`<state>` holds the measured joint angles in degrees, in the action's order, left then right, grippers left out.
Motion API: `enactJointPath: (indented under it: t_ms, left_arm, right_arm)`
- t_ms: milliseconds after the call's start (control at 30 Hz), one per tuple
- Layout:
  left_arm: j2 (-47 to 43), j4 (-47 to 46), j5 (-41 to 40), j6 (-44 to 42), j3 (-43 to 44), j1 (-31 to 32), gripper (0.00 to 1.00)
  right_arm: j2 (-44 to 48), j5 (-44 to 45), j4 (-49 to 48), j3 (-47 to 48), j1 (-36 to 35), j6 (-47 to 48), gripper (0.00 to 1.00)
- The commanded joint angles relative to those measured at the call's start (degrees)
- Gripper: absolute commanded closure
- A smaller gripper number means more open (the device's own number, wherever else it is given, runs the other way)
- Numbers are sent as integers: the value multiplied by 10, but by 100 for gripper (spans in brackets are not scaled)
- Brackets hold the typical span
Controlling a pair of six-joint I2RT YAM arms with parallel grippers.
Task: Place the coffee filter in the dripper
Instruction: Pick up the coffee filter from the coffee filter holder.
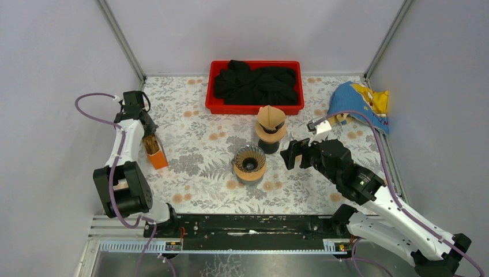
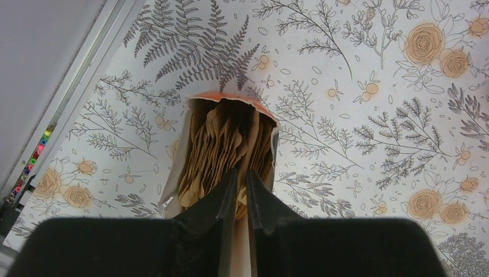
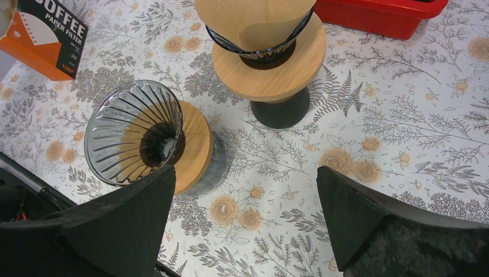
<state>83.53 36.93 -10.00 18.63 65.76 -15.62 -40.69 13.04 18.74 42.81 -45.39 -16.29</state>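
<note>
Left: we saw orange carton (image 1: 158, 160) standing on end on table (image 1: 202, 144), mouth up. Brown coffee filters (image 2: 222, 144) sat packed on edge inside, long axis along carton, crinkled rims toward left claw (image 2: 242, 176). Only left wrist view showed that claw nearly pressed together, not yet pinching any sheet. Centre: empty ribbed glass dripper (image 3: 135, 135) on round wooden ring, cone mouth up. Only right wrist view showed carton lettering. Right claw (image 3: 245, 219) spread wide, holding nothing, near dripper.
</note>
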Motion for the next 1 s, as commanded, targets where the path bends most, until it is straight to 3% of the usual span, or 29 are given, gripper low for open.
enactJointPath:
  t_ms: [0, 400, 700, 967]
  left_arm:
    - [6, -14, 7, -7, 14, -8, 83]
    - [16, -14, 17, -7, 17, -9, 81]
    - [-18, -12, -3, -7, 12, -9, 98]
    - [-78, -1, -32, 3, 3, -9, 100]
  right_arm:
    - [1, 18, -25, 1, -3, -2, 1]
    - [3, 15, -26, 1, -3, -2, 1]
    - [0, 14, -25, 1, -3, -2, 1]
    - [-2, 15, -19, 4, -4, -2, 1]
